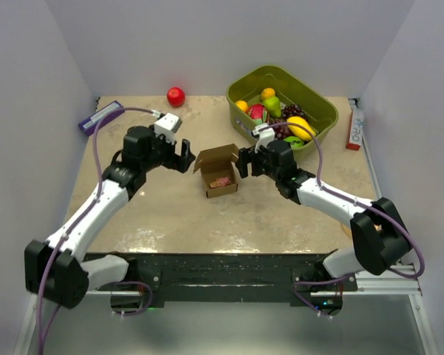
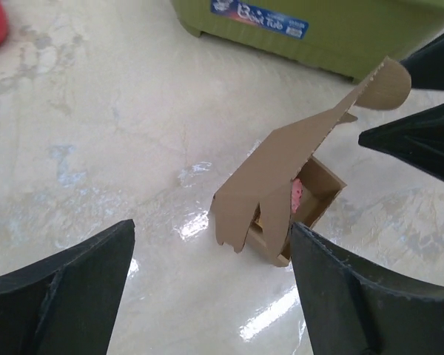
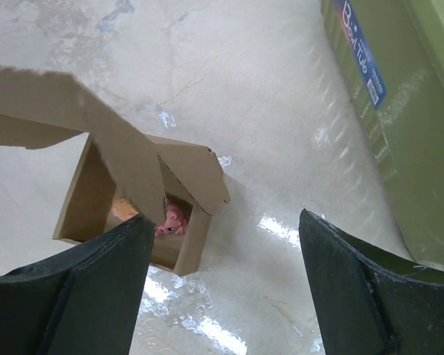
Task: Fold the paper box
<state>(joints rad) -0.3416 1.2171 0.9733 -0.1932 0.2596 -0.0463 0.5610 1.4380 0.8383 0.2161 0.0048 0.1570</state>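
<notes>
The paper box (image 1: 220, 173) is a small brown cardboard cube standing mid-table, its top open, lid and side flaps raised, a pink thing inside. It shows in the left wrist view (image 2: 281, 200) and the right wrist view (image 3: 126, 200). My left gripper (image 1: 185, 157) is open just left of the box, holding nothing; the box lies beyond its fingertips (image 2: 333, 296). My right gripper (image 1: 244, 161) is open just right of the box, empty; the box's flap overlaps its left finger (image 3: 81, 296).
A green bin (image 1: 281, 103) of toy fruit stands at the back right, close behind my right gripper. A red ball (image 1: 176, 96) lies at the back. A purple-and-white flat box (image 1: 100, 117) lies back left, a red-and-white slim box (image 1: 354, 127) at the right edge.
</notes>
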